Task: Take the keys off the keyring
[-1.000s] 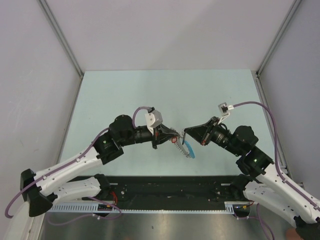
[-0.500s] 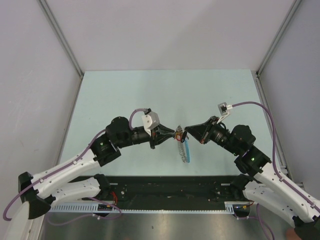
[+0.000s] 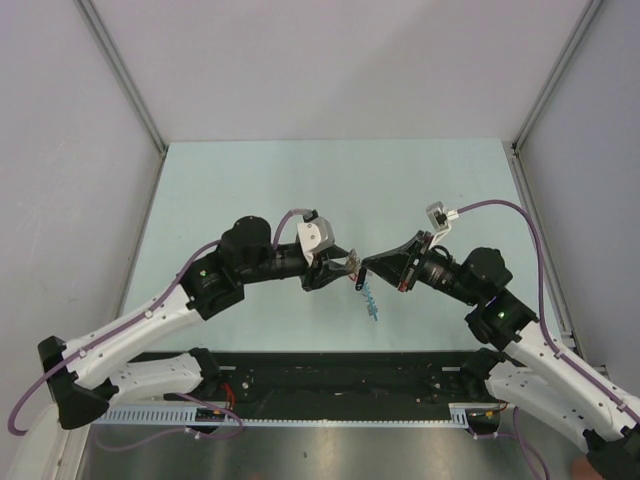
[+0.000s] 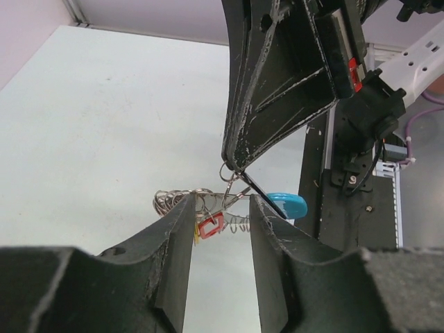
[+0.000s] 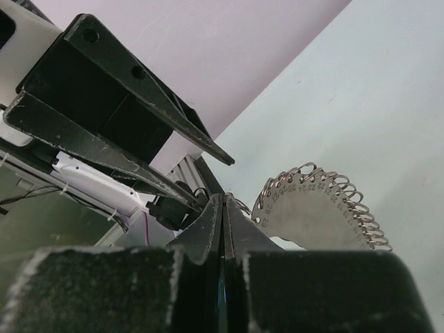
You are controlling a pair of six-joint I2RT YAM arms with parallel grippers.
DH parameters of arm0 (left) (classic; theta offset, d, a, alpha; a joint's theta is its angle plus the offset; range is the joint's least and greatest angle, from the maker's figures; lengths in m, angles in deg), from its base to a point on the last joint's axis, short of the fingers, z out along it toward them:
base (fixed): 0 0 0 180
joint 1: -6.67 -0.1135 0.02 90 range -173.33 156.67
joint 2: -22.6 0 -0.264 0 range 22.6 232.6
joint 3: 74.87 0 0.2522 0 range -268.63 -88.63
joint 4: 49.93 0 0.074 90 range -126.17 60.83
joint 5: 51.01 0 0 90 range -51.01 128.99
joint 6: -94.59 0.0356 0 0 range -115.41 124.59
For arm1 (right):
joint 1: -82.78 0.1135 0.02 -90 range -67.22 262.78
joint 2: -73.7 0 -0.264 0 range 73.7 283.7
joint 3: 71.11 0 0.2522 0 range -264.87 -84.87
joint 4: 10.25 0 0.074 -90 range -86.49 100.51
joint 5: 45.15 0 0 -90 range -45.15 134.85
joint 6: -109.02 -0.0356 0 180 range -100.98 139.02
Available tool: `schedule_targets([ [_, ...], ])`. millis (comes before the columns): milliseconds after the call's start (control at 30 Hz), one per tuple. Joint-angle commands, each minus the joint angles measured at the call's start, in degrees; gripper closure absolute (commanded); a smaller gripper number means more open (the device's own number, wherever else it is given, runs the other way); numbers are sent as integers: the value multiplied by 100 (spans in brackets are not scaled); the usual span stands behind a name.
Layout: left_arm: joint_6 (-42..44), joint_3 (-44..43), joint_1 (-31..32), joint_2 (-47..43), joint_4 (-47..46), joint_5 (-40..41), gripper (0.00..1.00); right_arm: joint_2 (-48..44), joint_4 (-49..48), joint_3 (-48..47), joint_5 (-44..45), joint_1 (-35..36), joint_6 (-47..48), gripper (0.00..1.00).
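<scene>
Bench (image 3: 250,190) is sitting well below both sets of fingertips, nothing resting on it near them. Right fingers (image 4: 277,104) are pressing together, clamping the top wire of the keyring (image 4: 177,201). The loop is dangling off their tips in the air, silvery coils and light-blue band (image 4: 288,205) hanging just under them. Left fingers (image 4: 177,250) are standing apart, gripping nothing, with their tips nearly meeting the right fingertips. Red-headed key (image 4: 210,226) is showing in the gap between the left fingertips, a bit past them, seemingly touching neither pad. Dark key (image 4: 262,196) is slanting down from the right fingertips toward the blue band, just outside that gap.

Risks, as I'm judging them:
- Left fingers are probably going to close on the red head. The coils are hanging right beside it, so they may be catching chain along with the key, and the key won't be sliding off.
- The loop is floppy and hanging free, so any swing is taking the small head out of the gap and leaving a grab on air.
- The right pinch is holding only thin wire, so a hard tug risks slipping the whole ring down to the bench.
- The two sets of tips are crowding each other, so any sideways move risks a finger-to-finger knock.
</scene>
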State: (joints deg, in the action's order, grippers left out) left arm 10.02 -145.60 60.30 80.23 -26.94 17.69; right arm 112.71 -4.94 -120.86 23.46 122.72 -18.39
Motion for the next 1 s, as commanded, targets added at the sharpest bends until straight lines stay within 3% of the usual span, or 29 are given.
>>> schedule_targets([
  [0,300,-393,25,108,368,-225,59,-16,-772,-84,-349,-22,120,100],
  [433,318,-420,25,311,395,-322,63,-51,-773,-84,-472,-22,67,100],
  [967,485,-508,-19,91,553,-138,59,11,-825,-84,-621,-22,58,100],
])
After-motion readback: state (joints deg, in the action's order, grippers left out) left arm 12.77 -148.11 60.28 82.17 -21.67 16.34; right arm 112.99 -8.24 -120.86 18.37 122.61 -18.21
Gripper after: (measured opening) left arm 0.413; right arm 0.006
